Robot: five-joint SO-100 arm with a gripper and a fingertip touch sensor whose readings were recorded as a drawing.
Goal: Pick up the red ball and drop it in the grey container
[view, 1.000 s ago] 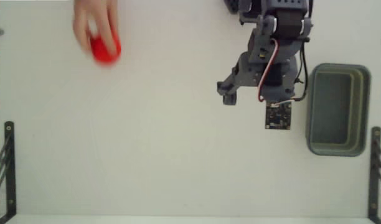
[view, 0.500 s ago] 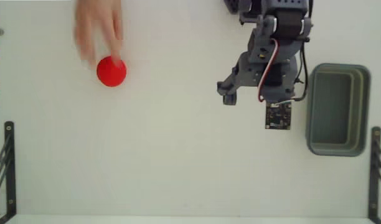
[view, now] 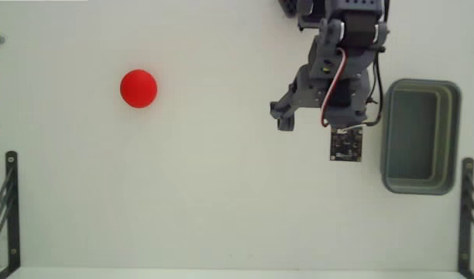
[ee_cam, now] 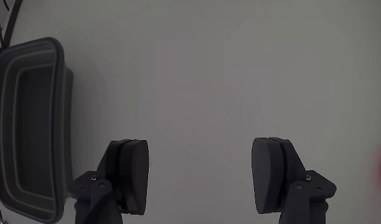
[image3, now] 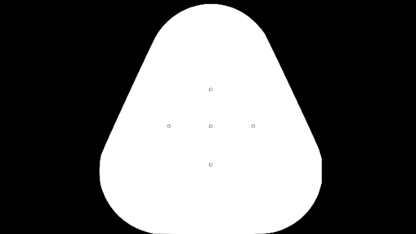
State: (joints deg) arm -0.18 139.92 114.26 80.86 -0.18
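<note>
red ball far from grey container

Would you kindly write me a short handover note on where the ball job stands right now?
Pincer: open and empty, hanging above bare table.
Red ball: lies alone on the white table, upper left in the fixed view, far from the arm; in the wrist view only a sliver shows at the right edge.
Grey container: at the right of the fixed view, beside the arm, nothing visible inside.
Done: nothing yet.
Left: reach across to the ball, grasp it, carry it over and drop it in the container.
</note>
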